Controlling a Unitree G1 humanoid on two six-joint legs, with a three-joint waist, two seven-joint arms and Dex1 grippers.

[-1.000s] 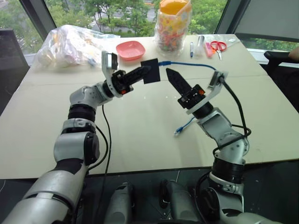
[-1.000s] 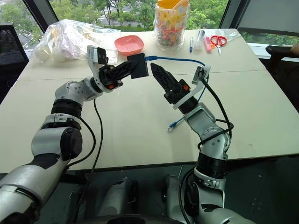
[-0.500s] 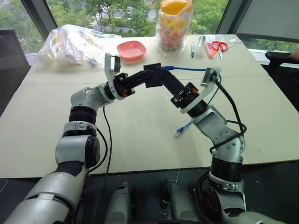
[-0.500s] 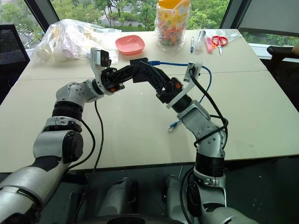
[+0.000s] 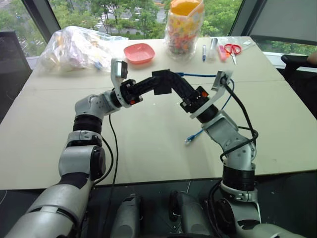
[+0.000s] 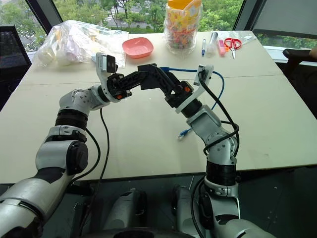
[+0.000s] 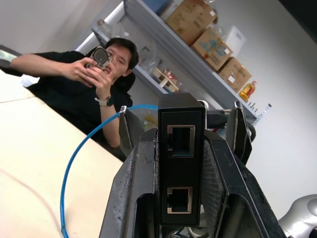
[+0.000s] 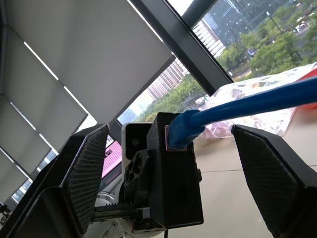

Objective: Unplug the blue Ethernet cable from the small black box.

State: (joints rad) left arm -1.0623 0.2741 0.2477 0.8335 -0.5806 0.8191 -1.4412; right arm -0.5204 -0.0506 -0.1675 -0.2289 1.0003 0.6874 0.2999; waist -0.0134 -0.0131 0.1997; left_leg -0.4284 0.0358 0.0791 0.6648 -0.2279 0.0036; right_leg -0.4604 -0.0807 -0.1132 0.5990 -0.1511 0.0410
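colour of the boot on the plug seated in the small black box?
Blue, same as the blue Ethernet cable; clearest in the right wrist view, at the small black box.

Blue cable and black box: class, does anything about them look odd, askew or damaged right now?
Nothing looks damaged. The blue cable is plugged squarely into the black box, which the left pincer clamps upright above the table. The right pincer stands open on either side of the plug. The cable's free end lies loose on the table.
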